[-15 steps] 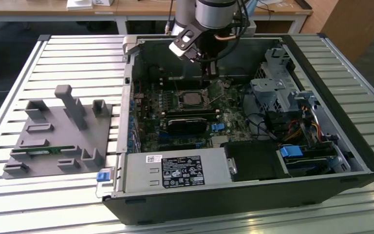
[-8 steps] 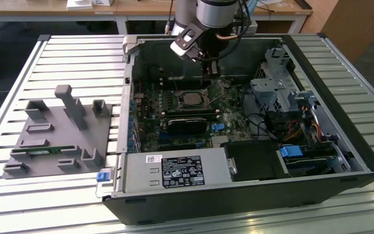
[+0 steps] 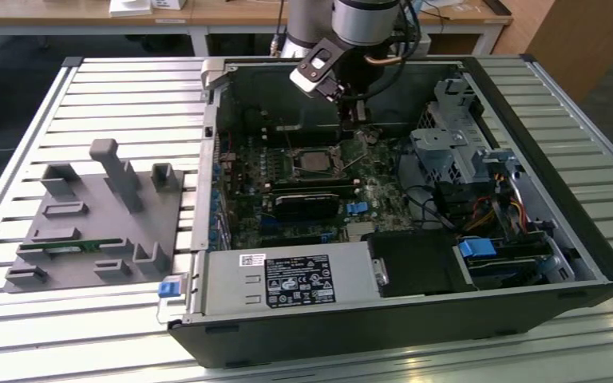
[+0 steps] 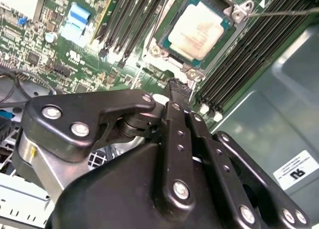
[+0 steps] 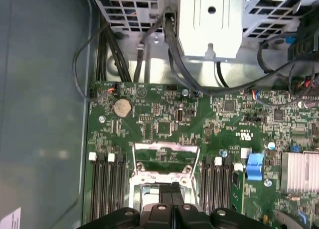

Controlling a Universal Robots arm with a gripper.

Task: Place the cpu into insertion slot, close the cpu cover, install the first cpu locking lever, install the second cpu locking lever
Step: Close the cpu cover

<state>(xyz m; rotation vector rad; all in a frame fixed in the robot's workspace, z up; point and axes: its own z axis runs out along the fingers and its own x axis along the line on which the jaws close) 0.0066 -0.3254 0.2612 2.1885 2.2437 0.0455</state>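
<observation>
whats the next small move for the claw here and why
Probably ease the shut claw against the cover to tip it down over the chip. The chip lies in place with its silver top bare. The cover frame appears to stand raised beside it, and the claw's tips sit right at that frame.

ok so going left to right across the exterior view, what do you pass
grey fixture block → cpu → blue clip → silvery drive cage → black case wall
</observation>
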